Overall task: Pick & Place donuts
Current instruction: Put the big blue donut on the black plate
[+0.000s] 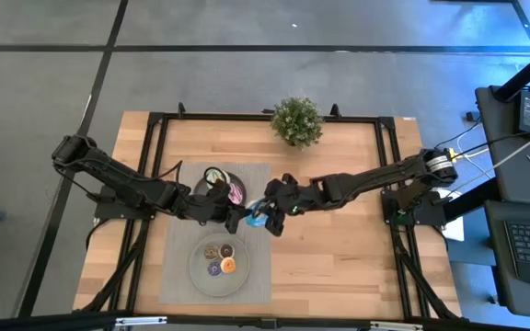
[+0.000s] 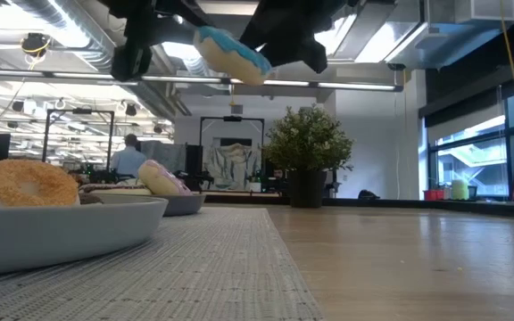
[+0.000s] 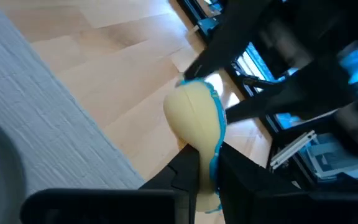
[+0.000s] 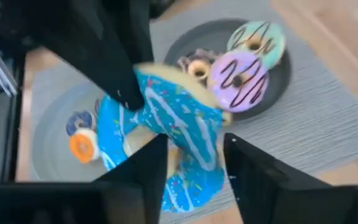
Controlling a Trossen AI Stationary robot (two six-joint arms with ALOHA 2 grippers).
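The blue-glazed donut (image 1: 258,218) with a cream underside hangs high above the mat's right edge, held by my left gripper as my right one lets go. My left gripper (image 1: 239,218) comes from the left and my right gripper (image 1: 272,219) from the right; only the left is shut on it. The green (image 4: 257,38), pink-striped (image 4: 241,74) and chocolate-white (image 4: 194,65) donuts lie on the far grey plate (image 1: 212,176). The mini purple (image 1: 214,268), orange (image 1: 228,265) and dark brown (image 1: 226,250) ones lie on the near plate (image 1: 199,276). My left gripper (image 3: 207,158) pinches the blue donut's ring (image 3: 205,146) between its two fingers, one on the cream underside and one on the glazed face. It comes level from the table's left. The donut is lifted clear and stands on edge. My right gripper (image 4: 194,149) is opening around the opposite part of the ring (image 4: 194,134), letting it go, coming from the table's right. The donut is clear of the table, its glazed face toward this wrist camera.
A grey woven mat (image 1: 178,276) lies under both plates on the wooden table (image 1: 339,267). A small potted plant (image 1: 296,120) stands at the far edge. Bare wood lies to the mat's right. People and desks show in the room beyond.
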